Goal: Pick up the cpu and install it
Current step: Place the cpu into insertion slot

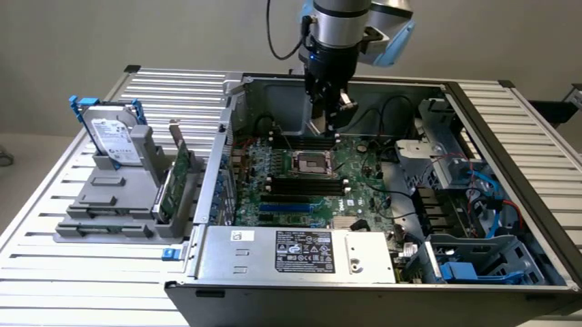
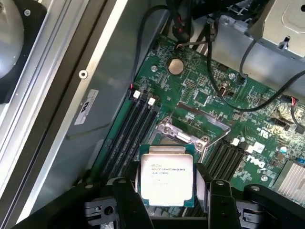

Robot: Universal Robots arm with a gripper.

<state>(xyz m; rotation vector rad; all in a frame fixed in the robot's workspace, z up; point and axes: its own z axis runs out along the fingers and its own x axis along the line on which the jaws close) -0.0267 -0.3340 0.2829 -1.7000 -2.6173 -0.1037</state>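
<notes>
Your claw [image 2: 171,188] is closed partway on the cpu [image 2: 167,171], with its fingers [image 2: 127,198] pressing two opposite edges of the chip. You hold it in the air inside the case [image 1: 427,95], above the motherboard [image 1: 364,184] and near the socket [image 2: 190,133].

Robotics lab: opened PC case [image 1: 272,102], grey parts fixture [image 1: 109,197], slatted aluminium bench [image 1: 173,88].
</notes>
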